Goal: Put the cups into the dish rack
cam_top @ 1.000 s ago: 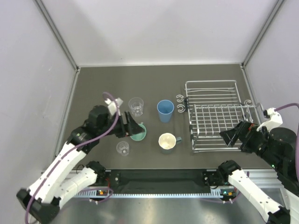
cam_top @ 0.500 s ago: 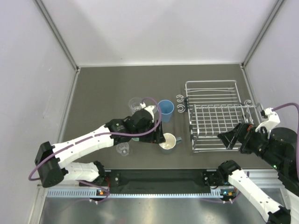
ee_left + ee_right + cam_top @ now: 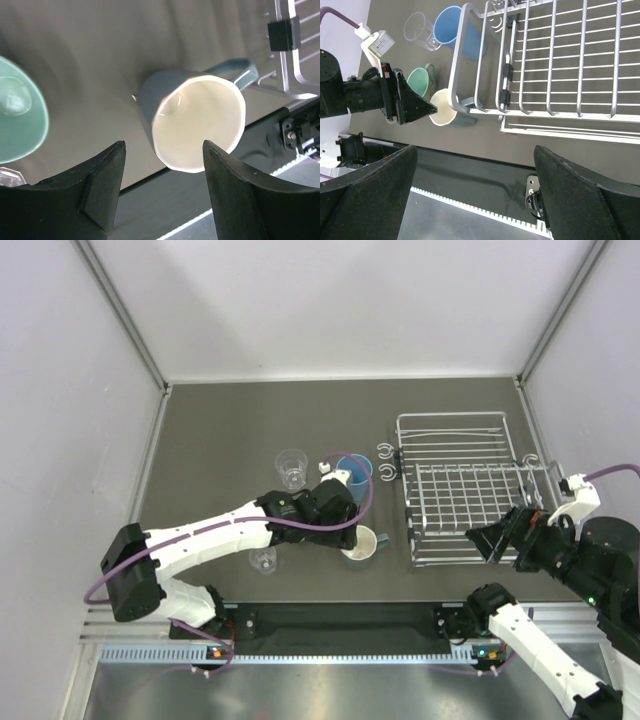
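The cream mug [image 3: 360, 543] with its teal handle stands on the mat just left of the dish rack [image 3: 465, 485]. My left gripper [image 3: 342, 530] is open and empty right above it; in the left wrist view the mug [image 3: 197, 125] sits between and beyond the spread fingers, with nothing touching. The teal-green mug [image 3: 17, 120] is at that view's left edge and is mostly hidden under my arm from above. The blue tumbler [image 3: 355, 472], the clear tumbler [image 3: 291, 466] and the smaller clear tumbler [image 3: 262, 559] stand on the mat. My right gripper [image 3: 490, 538] is open and empty by the rack's near right corner.
The rack [image 3: 545, 65] holds no cups and has two curled hooks [image 3: 385, 461] on its left side. The black front rail [image 3: 340, 620] runs along the near edge. Grey walls close in the mat on the left, back and right.
My left arm has swung right, from over the teal-green mug to over the cream mug, with the gripper open throughout. The right arm has barely shifted.
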`<state>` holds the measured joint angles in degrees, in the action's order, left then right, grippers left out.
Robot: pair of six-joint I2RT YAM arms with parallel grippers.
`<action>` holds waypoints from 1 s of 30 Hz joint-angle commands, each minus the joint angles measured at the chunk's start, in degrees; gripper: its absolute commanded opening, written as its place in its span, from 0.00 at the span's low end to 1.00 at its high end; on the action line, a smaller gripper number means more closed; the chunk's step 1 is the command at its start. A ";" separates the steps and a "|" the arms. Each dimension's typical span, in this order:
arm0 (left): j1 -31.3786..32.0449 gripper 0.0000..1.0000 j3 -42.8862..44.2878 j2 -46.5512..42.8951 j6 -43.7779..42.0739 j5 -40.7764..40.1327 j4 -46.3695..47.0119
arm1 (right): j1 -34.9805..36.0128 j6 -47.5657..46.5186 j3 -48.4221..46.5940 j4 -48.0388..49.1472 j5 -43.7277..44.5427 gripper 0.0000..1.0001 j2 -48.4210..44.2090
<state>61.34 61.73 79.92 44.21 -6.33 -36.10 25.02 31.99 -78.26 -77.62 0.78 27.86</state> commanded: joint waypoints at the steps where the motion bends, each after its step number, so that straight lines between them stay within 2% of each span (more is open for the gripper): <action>1: 0.18 0.68 1.81 -0.65 -1.75 -4.13 -0.91 | 0.39 -0.96 0.21 -0.16 -0.42 1.00 -0.70; 17: 0.27 0.45 -0.30 5.24 -2.02 -2.37 3.14 | 0.39 -0.17 1.71 0.63 -2.45 1.00 -1.14; 23: 0.27 0.39 -0.74 7.53 -2.63 -2.29 3.84 | 0.39 -0.26 2.93 1.42 -2.97 1.00 -1.22; 30: 0.27 0.24 -2.32 7.36 -2.98 -2.02 4.98 | 0.39 -0.35 3.64 2.48 -4.47 1.00 -0.35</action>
<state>61.34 60.93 87.94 42.09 -8.23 -32.95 25.02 32.05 -73.97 -77.49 -2.76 27.03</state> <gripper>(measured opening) 0.273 0.996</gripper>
